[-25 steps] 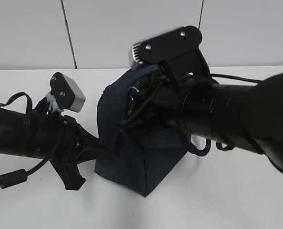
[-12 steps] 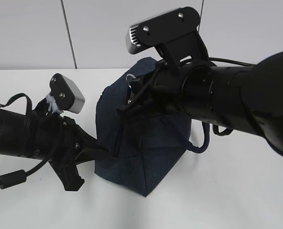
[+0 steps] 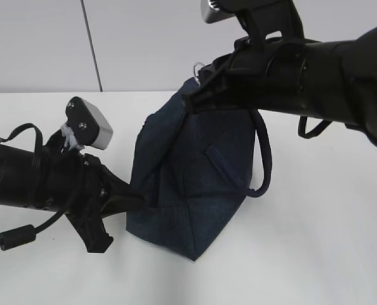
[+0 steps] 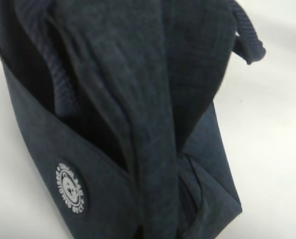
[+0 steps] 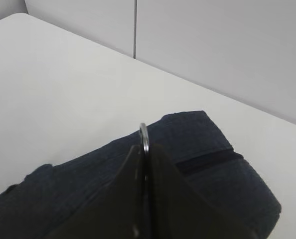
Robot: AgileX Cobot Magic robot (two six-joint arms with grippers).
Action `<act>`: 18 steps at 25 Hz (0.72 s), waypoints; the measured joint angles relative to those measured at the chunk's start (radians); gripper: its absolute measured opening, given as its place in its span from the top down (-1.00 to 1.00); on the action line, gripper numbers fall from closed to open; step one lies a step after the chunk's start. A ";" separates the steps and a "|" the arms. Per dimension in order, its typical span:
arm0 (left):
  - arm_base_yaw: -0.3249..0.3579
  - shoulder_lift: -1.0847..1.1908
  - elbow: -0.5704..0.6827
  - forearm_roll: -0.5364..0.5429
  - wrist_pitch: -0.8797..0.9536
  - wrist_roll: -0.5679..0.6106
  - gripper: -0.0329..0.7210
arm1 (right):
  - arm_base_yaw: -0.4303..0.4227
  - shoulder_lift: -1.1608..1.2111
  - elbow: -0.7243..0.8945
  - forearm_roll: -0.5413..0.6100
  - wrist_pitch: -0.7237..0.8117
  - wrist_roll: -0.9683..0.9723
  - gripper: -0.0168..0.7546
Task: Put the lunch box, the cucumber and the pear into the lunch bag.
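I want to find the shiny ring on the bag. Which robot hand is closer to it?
The right one. The right gripper is pinched on the metal ring at the top of the lunch bag. The left gripper is low down, at the bag's side.

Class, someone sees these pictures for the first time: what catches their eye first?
The dark navy lunch bag at the table's centre, its top pulled upward. The right hand is shut on the metal ring pull at the bag's top, while the left hand presses the bag's lower left side.

White table [image 3: 315, 254], grey panelled wall [image 3: 144, 44] behind
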 joint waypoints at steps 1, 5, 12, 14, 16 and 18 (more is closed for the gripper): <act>0.000 0.000 0.000 0.000 0.000 0.000 0.89 | -0.014 0.013 -0.011 0.000 0.008 -0.002 0.96; 0.000 0.000 0.000 0.008 -0.002 0.000 0.89 | -0.082 0.088 -0.081 0.000 0.020 -0.012 0.96; 0.000 0.000 0.000 0.012 -0.004 0.000 0.89 | -0.232 0.240 -0.236 0.052 0.134 -0.023 0.96; 0.000 0.000 0.000 0.012 -0.006 0.000 0.89 | -0.298 0.302 -0.292 0.093 0.222 -0.023 0.96; 0.000 0.000 0.000 0.012 -0.006 0.000 0.89 | -0.350 0.353 -0.328 0.140 0.289 -0.024 0.96; 0.000 0.000 0.000 0.012 -0.007 0.000 0.89 | -0.398 0.406 -0.348 0.197 0.340 -0.024 0.96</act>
